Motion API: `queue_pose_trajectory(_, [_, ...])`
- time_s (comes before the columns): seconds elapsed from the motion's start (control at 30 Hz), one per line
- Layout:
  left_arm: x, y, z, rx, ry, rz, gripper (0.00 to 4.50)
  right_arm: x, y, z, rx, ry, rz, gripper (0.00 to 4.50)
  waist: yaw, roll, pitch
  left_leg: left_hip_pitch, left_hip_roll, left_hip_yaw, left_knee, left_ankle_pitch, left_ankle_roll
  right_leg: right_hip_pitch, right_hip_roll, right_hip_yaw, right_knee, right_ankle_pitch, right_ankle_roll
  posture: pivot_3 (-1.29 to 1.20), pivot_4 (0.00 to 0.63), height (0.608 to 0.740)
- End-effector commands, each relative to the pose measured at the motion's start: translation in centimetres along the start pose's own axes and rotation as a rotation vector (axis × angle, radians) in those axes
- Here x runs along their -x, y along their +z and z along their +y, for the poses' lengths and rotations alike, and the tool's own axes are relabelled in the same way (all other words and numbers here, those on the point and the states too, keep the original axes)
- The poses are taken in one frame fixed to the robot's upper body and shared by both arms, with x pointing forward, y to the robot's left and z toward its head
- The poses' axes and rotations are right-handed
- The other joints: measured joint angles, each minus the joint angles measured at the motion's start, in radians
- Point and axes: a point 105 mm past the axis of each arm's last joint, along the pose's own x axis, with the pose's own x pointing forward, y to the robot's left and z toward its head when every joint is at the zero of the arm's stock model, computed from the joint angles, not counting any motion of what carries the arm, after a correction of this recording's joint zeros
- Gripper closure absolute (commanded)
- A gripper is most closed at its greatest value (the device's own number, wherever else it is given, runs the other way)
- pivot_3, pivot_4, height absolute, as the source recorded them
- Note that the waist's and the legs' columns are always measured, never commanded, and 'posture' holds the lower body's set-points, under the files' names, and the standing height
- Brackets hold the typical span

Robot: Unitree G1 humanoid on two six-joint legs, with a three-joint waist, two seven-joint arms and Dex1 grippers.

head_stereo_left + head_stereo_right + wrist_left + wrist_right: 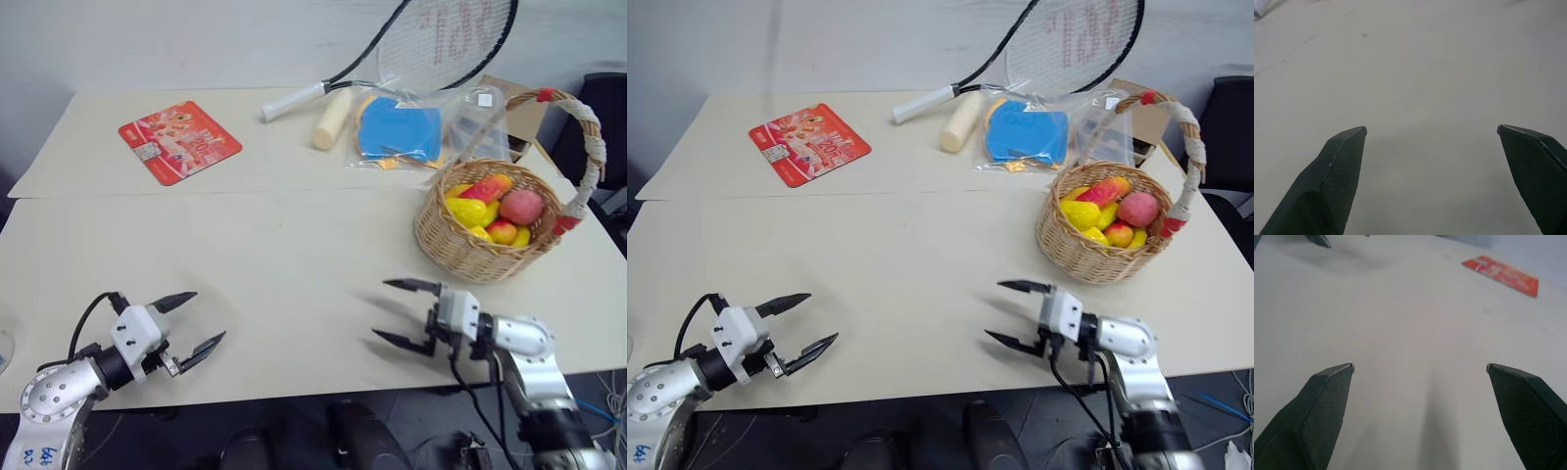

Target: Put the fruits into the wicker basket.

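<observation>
Already the fruits (490, 208) lie heaped inside the wicker basket (460, 245), which stands upright at the right side of the desk (294, 245), its tall corded handle (588, 147) arching from the far rim over to the right rim. Among them a round pink peach (521, 206) sits toward the right, a red-and-yellow mango-like piece (487, 187) lies with its long axis slanting toward the far right, and yellow pieces (468, 211) crowd the near left. Both tools hover low over bare desk near the front edge, empty: the left tool (191, 319) points forward and right with fingers spread wide, and the right tool (392, 311) points left, equally spread, close in front of the basket.
</observation>
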Motion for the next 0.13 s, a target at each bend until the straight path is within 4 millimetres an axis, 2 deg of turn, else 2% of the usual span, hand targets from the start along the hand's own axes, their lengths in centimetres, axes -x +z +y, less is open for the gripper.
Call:
queue_pose_trajectory(0.03, [-0.1,2.1,-0.3,-0.037,0.066,-0.077,0.0,-2.0,-0.4,-0.7,0.0,0.021,-0.045,0.02,0.001,-0.001,0.0,0.001,0.001,0.0,0.0,-0.001,0.0,0.0,0.0,0.0,0.0,0.0,0.0,0.0,0.15,0.74])
queue_pose_trajectory(0.13, [-0.1,3.1,0.2,-0.051,0.16,-0.113,0.0,-2.8,-0.8,-1.9,-0.014,-0.017,-0.057,0.02,0.0,-0.001,0.0,0.002,0.001,0.004,0.001,-0.002,0.001,0.0,0.0,0.002,0.0,0.0,0.0,0.0,0.15,0.74])
